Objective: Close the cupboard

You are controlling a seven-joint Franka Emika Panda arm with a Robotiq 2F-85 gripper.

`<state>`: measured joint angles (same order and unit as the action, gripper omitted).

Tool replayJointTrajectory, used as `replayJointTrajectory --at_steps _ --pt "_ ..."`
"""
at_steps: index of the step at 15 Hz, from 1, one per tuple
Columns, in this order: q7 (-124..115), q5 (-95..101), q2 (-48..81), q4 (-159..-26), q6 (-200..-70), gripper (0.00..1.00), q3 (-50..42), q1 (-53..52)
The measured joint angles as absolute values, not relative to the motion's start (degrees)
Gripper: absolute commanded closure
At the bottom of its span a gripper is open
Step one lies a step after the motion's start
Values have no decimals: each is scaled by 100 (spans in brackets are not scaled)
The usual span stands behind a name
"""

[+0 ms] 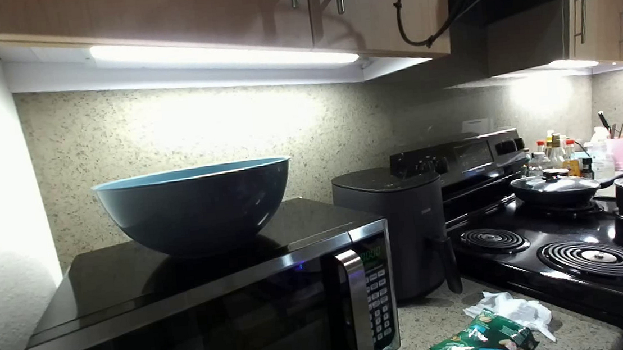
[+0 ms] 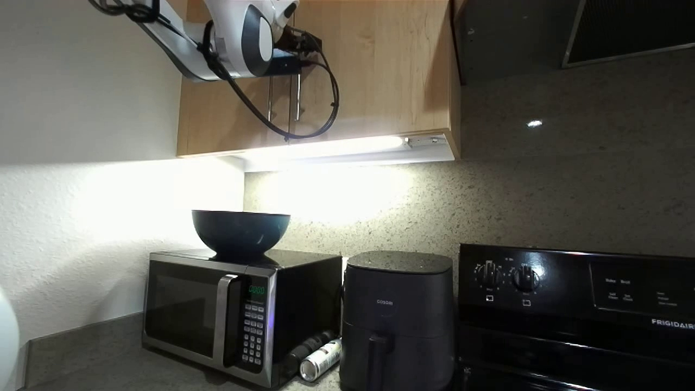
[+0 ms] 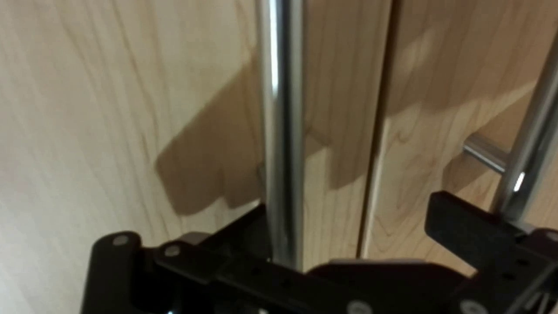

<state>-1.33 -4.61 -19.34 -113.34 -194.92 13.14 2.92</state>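
So the cupboard (image 2: 374, 70) hangs up top and looks basically closed to me, doors (image 3: 87, 131) nearly flush, so I'd call this the last step: maybe a light push, then back straight out. Below it, the microwave (image 2: 239, 309) with the bowl (image 2: 240, 231) on it, out of my way I think. The cable (image 1: 428, 42) dangles by a door though. My pincer (image 3: 348, 213) is spread wide with one handle (image 3: 283, 131) between its fingers (image 3: 453, 226), can't tell if touching, so going sideways could snag

My arm (image 2: 233, 49), upper left in an exterior view: white shell (image 2: 231, 24), dark-ringed oval cap (image 2: 265, 39), looped black cable (image 2: 288, 136). My end effector (image 3: 346, 226), bottom of wrist view: black, round grey screws (image 3: 172, 250).
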Motion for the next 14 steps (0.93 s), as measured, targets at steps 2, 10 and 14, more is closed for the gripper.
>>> replayJointTrajectory --at_steps 2,10,14 --pt "-135 -461 -1957 -11306 -19491 0 1331 281" --pt "-166 -461 -3093 -11294 -19174 0 963 -207" --pt "-235 -473 -3767 -11424 -18998 0 678 -245"
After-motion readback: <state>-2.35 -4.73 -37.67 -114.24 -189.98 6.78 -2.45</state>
